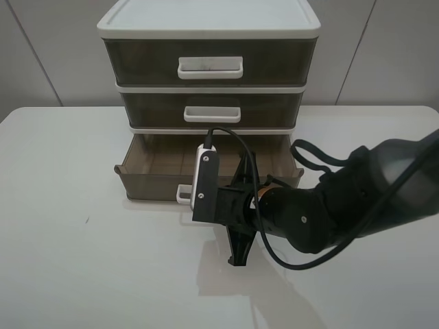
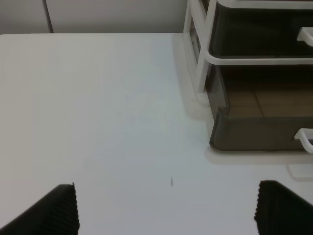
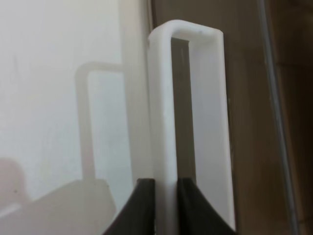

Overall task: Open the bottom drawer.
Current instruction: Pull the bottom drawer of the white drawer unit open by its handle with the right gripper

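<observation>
Here the bottom drawer (image 1: 154, 184) stands partway out of the 3-drawer unit (image 1: 206, 27) on the bench (image 1: 75, 267). The right gripper (image 3: 165, 190) pinches its white loop handle (image 3: 161, 98) tightly; the left gripper (image 2: 166, 208) hangs spread wide, holding nothing.

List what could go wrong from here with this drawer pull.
The right gripper pinches only one thin bar of the handle; it might slip off.
The bottom drawer is well out; more pull could drop it from the white frame.
The left gripper hangs open away from the frame, so nothing steadies it; it may slide.
</observation>
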Robot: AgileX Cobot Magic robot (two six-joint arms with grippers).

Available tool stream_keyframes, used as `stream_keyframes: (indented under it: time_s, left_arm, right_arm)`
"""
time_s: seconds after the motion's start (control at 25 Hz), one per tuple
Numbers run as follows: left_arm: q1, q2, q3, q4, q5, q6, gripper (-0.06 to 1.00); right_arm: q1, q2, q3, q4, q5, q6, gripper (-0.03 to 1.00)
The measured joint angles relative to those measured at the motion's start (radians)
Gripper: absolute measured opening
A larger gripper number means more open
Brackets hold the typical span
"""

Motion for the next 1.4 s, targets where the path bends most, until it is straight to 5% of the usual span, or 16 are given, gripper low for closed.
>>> stream_keyframes:
  time_s: [1.08, 1.16, 1.4]
  left_arm:
    - [0.0, 0.0, 0.0, 0.0, 0.0, 0.0, 0.74]
    - [0.0, 0.0, 0.0, 0.0, 0.0, 0.0, 0.74]
    - [0.0, 0.0, 0.0, 0.0, 0.0, 0.0, 0.74]
  right_arm:
    - [0.039, -0.055, 0.058, 0.034, 0.032, -0.004, 0.1]
    - [0.039, -0.055, 0.058, 0.034, 0.035, -0.002, 0.16]
    - [0.047, -0.055, 0.059, 0.034, 0.055, -0.001, 0.53]
